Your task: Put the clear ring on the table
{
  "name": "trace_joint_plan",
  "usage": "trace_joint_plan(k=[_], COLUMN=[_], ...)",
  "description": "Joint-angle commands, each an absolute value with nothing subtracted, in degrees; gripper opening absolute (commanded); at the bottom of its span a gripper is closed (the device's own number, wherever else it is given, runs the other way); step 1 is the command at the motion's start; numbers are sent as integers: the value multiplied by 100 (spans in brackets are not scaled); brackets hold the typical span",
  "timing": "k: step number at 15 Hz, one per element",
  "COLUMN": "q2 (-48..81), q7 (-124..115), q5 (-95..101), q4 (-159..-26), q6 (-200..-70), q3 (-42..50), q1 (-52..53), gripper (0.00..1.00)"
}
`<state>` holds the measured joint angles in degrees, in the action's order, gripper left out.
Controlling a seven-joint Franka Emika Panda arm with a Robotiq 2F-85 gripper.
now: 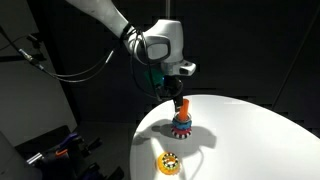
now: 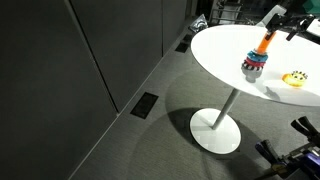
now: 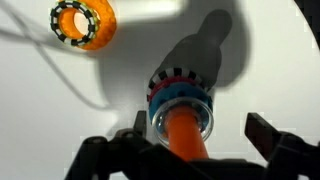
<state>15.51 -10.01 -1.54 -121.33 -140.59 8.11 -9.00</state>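
The clear ring (image 3: 207, 120) sits round the orange peg (image 3: 183, 135) of a ring-stacking toy, on top of the blue and red rings (image 3: 180, 92). The toy stands on the white round table in both exterior views (image 1: 181, 124) (image 2: 253, 66). My gripper (image 3: 198, 120) is open, straddling the peg just above the clear ring, with one finger on each side and neither touching it. In the exterior views the gripper (image 1: 180, 90) (image 2: 278, 22) hangs directly over the toy. The clear ring is too small to make out there.
A yellow ring with dark dots (image 3: 83, 24) lies flat on the table (image 1: 250, 130) beside the toy, also seen in both exterior views (image 1: 168, 162) (image 2: 295, 78). The table (image 2: 215, 45) stands on a single pedestal foot. Dark walls surround it.
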Motion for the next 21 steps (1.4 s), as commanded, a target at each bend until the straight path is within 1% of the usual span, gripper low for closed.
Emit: trace_joint_plan(k=[1, 6, 21], q2=[1819, 2154, 2720], q7=[-987, -1019, -1262], q5=[-228, -218, -96], q4=[-12017, -11980, -11837], q6=[-14422, -14836, -15295], q3=[857, 872, 1066], q1=[-885, -865, -663], gripper=[100, 100, 100])
